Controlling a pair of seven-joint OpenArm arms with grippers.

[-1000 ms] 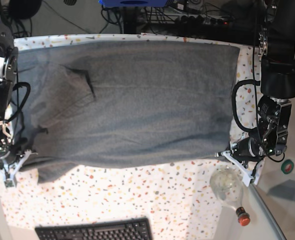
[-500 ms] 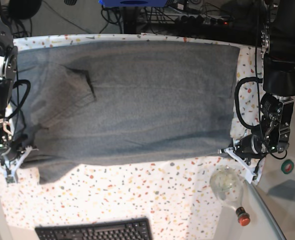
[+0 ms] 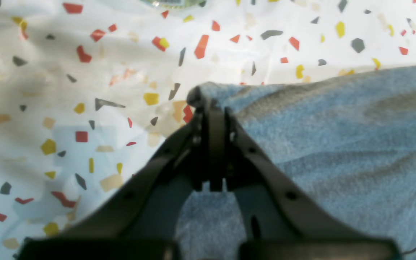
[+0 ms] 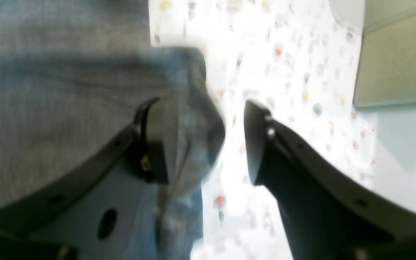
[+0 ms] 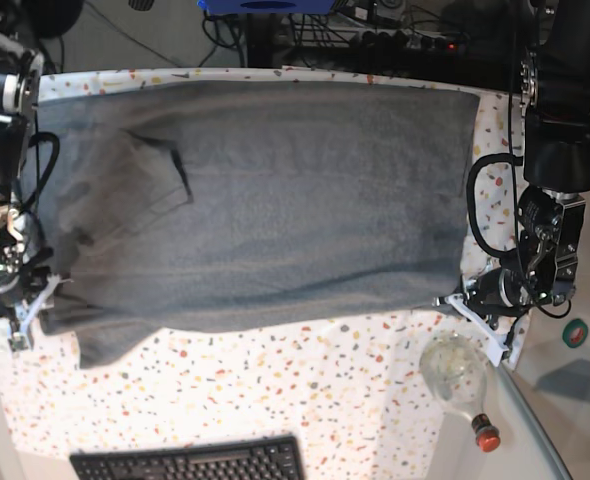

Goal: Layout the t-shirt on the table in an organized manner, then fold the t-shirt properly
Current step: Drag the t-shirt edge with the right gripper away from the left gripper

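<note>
The grey t-shirt (image 5: 275, 200) lies spread across the speckled table (image 5: 275, 400), collar end at the left and hem at the right. My left gripper (image 5: 457, 303) is at the near right corner of the hem. In the left wrist view it (image 3: 209, 103) is shut on that corner of the t-shirt (image 3: 338, 144). My right gripper (image 5: 30, 312) is at the near left sleeve. In the right wrist view it (image 4: 199, 119) stands open. A loose fold of the t-shirt (image 4: 49, 90) rests against its left finger (image 4: 146, 137), and the other finger is over the bare table (image 4: 284, 72).
A clear glass bottle (image 5: 455, 372) with a red cap lies on the table just in front of my left gripper. A black keyboard (image 5: 190, 462) sits at the near edge. Cables and dark equipment line the far side. The table (image 3: 85, 54) shows beside the hem.
My right gripper has gone from shut to open, letting go of the sleeve, and the right arm has shifted slightly away. The left gripper holds its grip, hardly moved.
</note>
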